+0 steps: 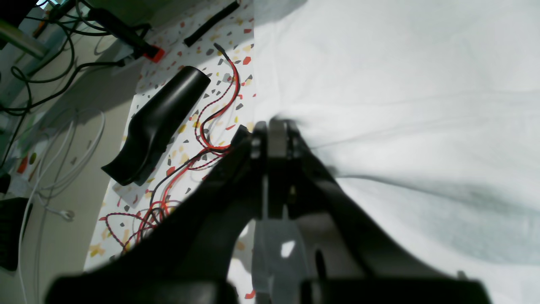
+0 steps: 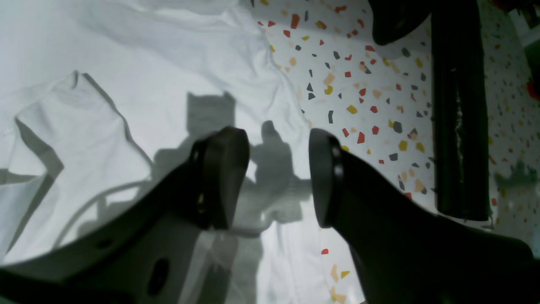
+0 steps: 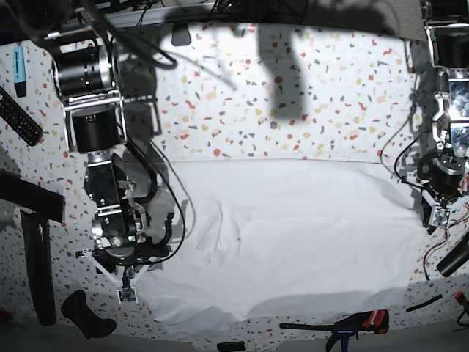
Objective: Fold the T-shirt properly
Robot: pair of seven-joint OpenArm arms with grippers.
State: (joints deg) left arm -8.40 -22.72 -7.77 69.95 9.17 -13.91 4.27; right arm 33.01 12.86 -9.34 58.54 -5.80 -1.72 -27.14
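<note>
The white T-shirt (image 3: 293, 235) lies spread and wrinkled across the speckled table (image 3: 293, 110). My left gripper (image 1: 274, 124) is shut on the shirt's edge (image 1: 400, 84), and creases run out from the pinch. In the base view it sits at the shirt's right edge (image 3: 438, 215). My right gripper (image 2: 274, 173) is open and empty, hovering over the shirt's other edge (image 2: 126, 105), where cloth meets table. In the base view it is at the shirt's lower left (image 3: 126, 287). A folded flap of cloth lies to the left in the right wrist view.
A black moulded part (image 1: 156, 126) and red-and-black wires (image 1: 211, 122) lie beside the left gripper. A long black bar (image 2: 457, 118) lies right of the right gripper. A black and red clamp (image 3: 359, 323) lies at the front edge, and a remote (image 3: 18, 117) at the far left.
</note>
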